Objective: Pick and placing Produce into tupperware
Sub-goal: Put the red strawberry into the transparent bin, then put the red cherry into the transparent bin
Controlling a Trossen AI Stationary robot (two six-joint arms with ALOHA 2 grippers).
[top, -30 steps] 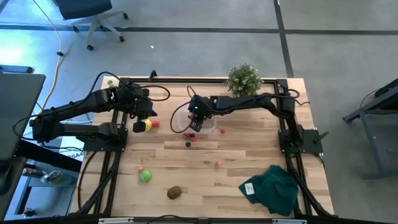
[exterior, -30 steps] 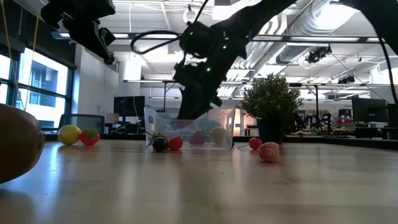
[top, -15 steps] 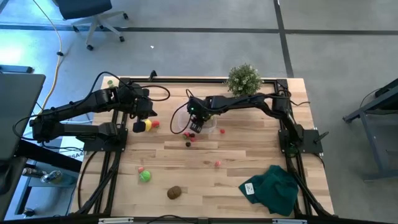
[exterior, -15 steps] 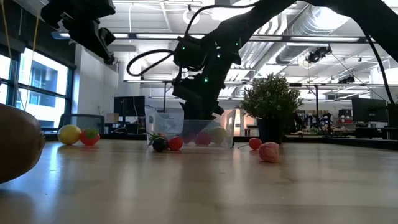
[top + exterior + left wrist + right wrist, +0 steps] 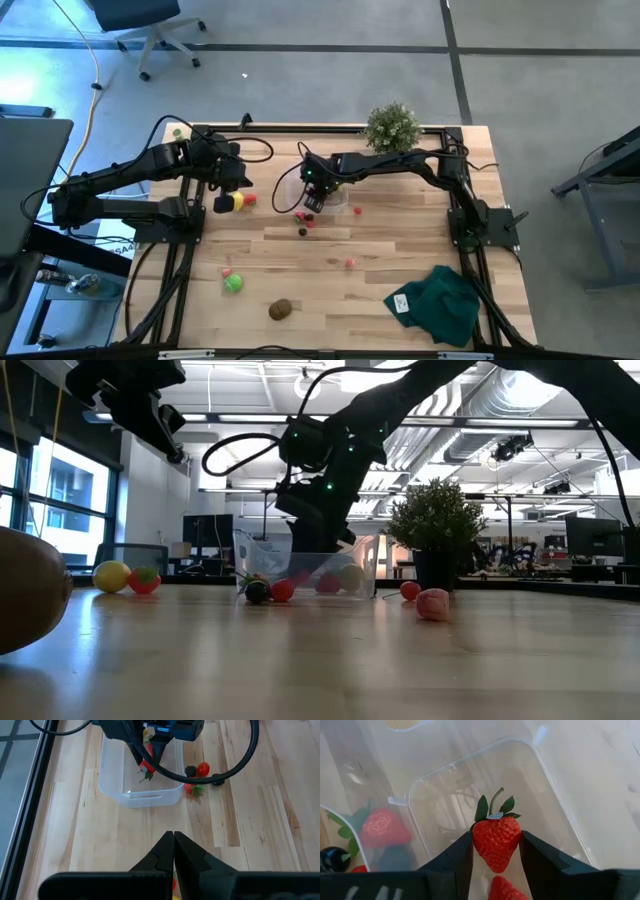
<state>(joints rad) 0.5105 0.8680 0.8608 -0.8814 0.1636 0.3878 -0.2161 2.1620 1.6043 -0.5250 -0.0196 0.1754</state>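
Two dark arms are seen over a wooden table [image 5: 400, 260]. The right gripper [image 5: 496, 851] is lowered into the clear container [image 5: 111, 785], and a red strawberry [image 5: 496, 842] with green leaves and a stem is clamped between its fingers [image 5: 456, 855], hanging inside the container. From above, the container [image 5: 338, 207] is seen near the middle of the table's far half, mostly covered by the right gripper [image 5: 312, 201]. Just outside the container's wall, on the wood, a dark berry [image 5: 190, 770], a red berry [image 5: 203, 768] and another strawberry [image 5: 191, 789] are grouped together. The left gripper [image 5: 173, 836] is kept clenched and empty, its fingers pressed together, at the table's left side, pointed toward the container. A yellow lemon [image 5: 236, 201] with a small red fruit [image 5: 249, 199] beside it is found near that gripper. A green ball [image 5: 233, 284] and a brown kiwi [image 5: 280, 310] are placed on the near left part of the table, well apart from the container. A potted plant [image 5: 391, 127] is set at the far edge, and a green cloth [image 5: 438, 304] is spread at the near right.
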